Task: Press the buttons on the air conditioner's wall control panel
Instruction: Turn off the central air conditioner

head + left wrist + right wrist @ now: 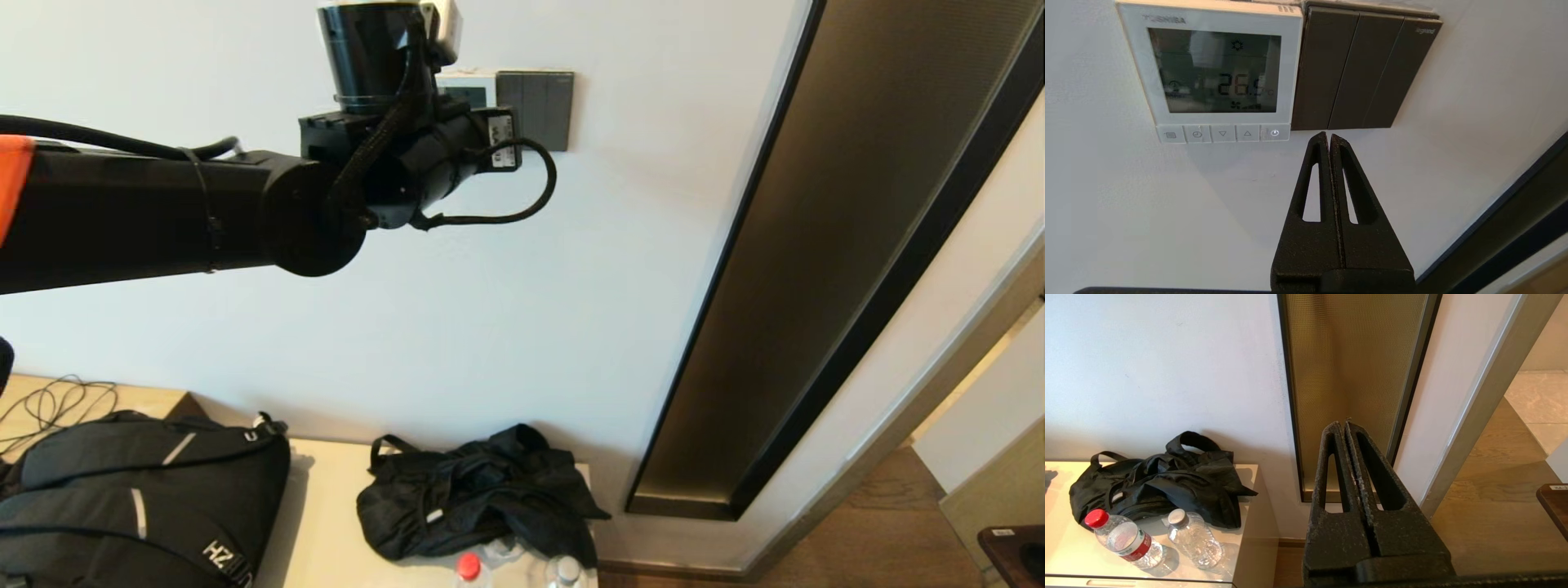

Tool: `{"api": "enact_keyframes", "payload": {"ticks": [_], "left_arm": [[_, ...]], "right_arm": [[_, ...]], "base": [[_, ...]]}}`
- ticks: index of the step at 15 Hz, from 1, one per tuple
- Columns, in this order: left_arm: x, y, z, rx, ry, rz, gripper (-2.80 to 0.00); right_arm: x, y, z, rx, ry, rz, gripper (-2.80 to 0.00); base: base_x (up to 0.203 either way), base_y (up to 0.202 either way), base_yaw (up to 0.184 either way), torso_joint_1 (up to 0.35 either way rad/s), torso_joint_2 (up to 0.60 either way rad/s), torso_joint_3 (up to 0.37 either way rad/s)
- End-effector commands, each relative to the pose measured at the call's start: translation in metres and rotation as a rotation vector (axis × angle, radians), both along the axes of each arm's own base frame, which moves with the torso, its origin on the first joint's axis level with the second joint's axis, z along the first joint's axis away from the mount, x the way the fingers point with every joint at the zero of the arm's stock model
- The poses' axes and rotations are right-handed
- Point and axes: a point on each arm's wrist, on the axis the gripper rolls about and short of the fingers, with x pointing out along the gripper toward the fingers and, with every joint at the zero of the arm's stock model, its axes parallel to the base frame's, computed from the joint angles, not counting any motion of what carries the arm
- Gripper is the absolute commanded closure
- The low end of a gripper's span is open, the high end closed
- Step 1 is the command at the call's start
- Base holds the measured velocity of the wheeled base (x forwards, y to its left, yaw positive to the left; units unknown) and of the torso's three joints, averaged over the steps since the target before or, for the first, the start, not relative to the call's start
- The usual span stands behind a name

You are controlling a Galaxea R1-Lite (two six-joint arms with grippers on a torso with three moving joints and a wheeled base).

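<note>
At the upper centre of your head view sits a dark grey three-rocker wall switch plate [535, 110]; running down the right is a tall bronze textured glass panel in a black frame [824, 269]; at the lower left you see a black backpack with grey stripes [139, 498] and thin black cables [49, 408] on a pale wooden cabinet top [326, 523]; at lower centre lies a crumpled black fabric bag [482, 490], with a red-capped clear plastic bottle [1122, 539] and a silver-capped clear plastic bottle [1194, 539] just in front.
</note>
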Motion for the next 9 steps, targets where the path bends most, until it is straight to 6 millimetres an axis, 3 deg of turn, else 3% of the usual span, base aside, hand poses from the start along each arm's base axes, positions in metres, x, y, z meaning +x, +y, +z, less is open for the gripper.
{"api": "enact_keyframes", "payload": {"ticks": [1, 5, 9], "left_arm": [[0.014, -0.011, -0.014, 0.011, 0.016, 0.003, 0.0], [0.024, -0.018, -0.028, 0.024, 0.033, 0.004, 0.0], [0.027, -0.016, -0.023, 0.015, 0.021, 0.01, 0.0]], "right_arm": [[0.0, 0.0, 0.0, 0.0, -0.001, 0.001, 0.0], [0.0, 0.0, 0.0, 0.0, -0.001, 0.001, 0.0], [0.0, 0.0, 0.0, -0.001, -0.001, 0.001, 0.0]], "base": [[0.0, 0.0, 0.0, 0.0, 0.0, 0.0], [0.0, 0.0, 0.0, 0.0, 0.0, 0.0], [0.0, 0.0, 0.0, 0.0, 0.0, 0.0]]}}
